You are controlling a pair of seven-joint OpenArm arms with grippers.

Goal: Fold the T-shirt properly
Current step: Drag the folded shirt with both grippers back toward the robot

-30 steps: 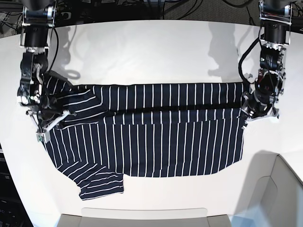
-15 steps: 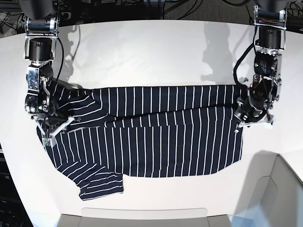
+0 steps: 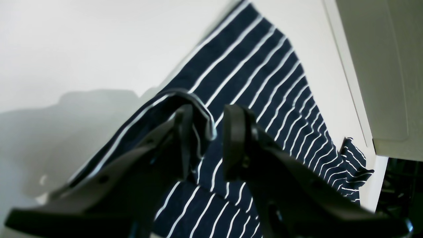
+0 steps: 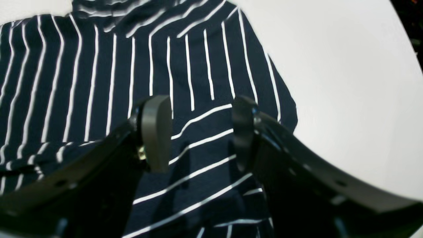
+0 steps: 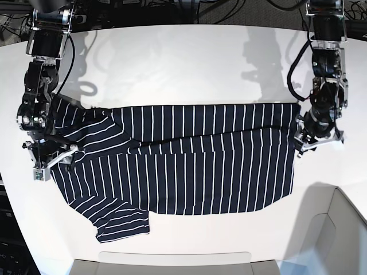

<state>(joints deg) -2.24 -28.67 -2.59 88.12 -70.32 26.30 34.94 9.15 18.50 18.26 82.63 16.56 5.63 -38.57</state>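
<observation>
The dark navy T-shirt [image 5: 189, 166] with thin white pinstripes lies flat across the white table [image 5: 189, 69], its far edge folded over toward the middle and one sleeve sticking out at the near left. My left gripper [image 5: 304, 136] hovers at the shirt's right edge. In the left wrist view my left gripper [image 3: 206, 138] is open, and a curl of the T-shirt hem [image 3: 198, 102] still drapes over one finger. My right gripper [image 5: 50, 157] is at the left end of the fold. Seen from the right wrist, my right gripper [image 4: 201, 132] stands wide open just above the T-shirt [image 4: 99, 66], holding nothing.
A grey bin [image 5: 338, 229] stands at the near right corner, also seen as the grey bin [image 3: 373, 66] beside the shirt's edge. A pale tray edge [image 5: 172, 262] runs along the table's front. Cables lie beyond the far edge.
Both grippers have gone from shut on the shirt's folded edge to open. The fold now rests on the table, and both arms have drawn slightly outward.
</observation>
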